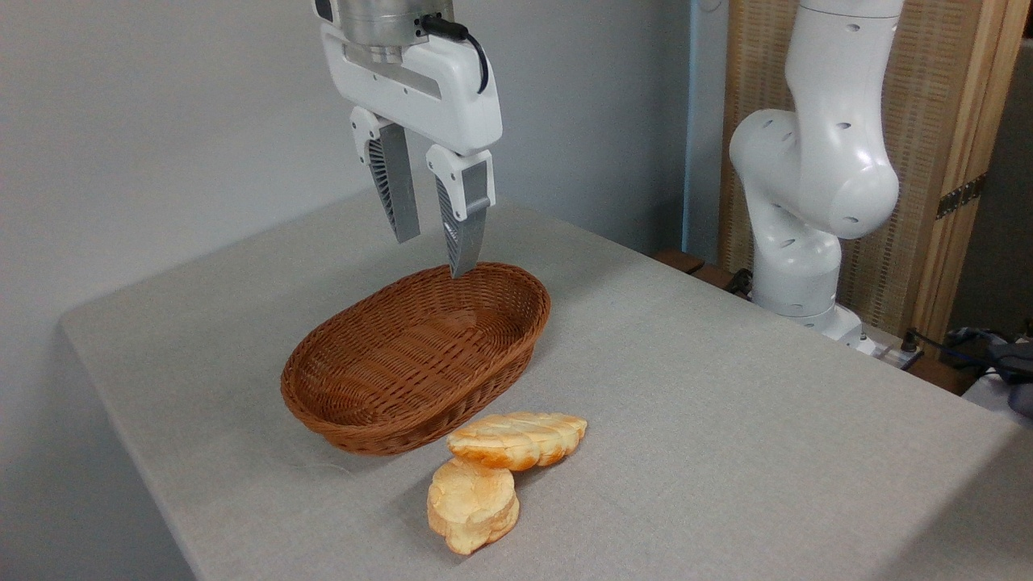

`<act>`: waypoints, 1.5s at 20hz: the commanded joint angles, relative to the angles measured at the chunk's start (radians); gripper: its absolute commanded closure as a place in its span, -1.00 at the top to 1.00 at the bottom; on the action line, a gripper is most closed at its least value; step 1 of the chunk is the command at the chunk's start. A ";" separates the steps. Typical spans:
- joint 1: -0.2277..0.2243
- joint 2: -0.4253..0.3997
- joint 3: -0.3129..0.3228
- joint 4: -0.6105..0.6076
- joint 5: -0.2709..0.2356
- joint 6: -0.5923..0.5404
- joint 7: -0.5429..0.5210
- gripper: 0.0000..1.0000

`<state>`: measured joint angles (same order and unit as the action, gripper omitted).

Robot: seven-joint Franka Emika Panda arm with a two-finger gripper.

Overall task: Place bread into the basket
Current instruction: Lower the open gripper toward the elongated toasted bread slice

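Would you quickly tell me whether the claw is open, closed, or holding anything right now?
Claw: open and empty, hanging above the basket's far rim.

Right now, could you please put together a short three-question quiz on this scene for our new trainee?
1. True or false: the wicker basket already holds bread.
2. Multiple choice: the gripper is A) shut on the leaf-shaped bread, B) open and empty above the basket's far rim, C) resting on the grey table.
3. Short answer: how do the leaf-shaped bread and the round bun lie relative to each other and to the basket?

Key
1. False; the basket is empty.
2. B.
3. Both lie on the table just in front of the basket, the leaf-shaped bread nearer it, the bun closer to the camera, apparently touching.
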<state>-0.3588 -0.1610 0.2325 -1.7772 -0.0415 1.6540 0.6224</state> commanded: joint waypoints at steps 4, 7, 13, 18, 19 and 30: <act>-0.014 -0.019 0.050 -0.014 -0.001 0.009 -0.015 1.00; -0.014 -0.025 0.057 -0.016 -0.001 0.012 -0.013 1.00; -0.014 -0.023 0.117 -0.025 0.000 0.017 0.069 1.00; -0.014 -0.023 0.142 -0.045 0.002 0.035 0.099 1.00; -0.014 -0.023 0.143 -0.054 0.002 0.044 0.109 1.00; -0.012 -0.005 0.179 -0.202 0.058 0.233 0.217 1.00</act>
<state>-0.3586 -0.1587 0.3803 -1.9434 -0.0265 1.8182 0.8044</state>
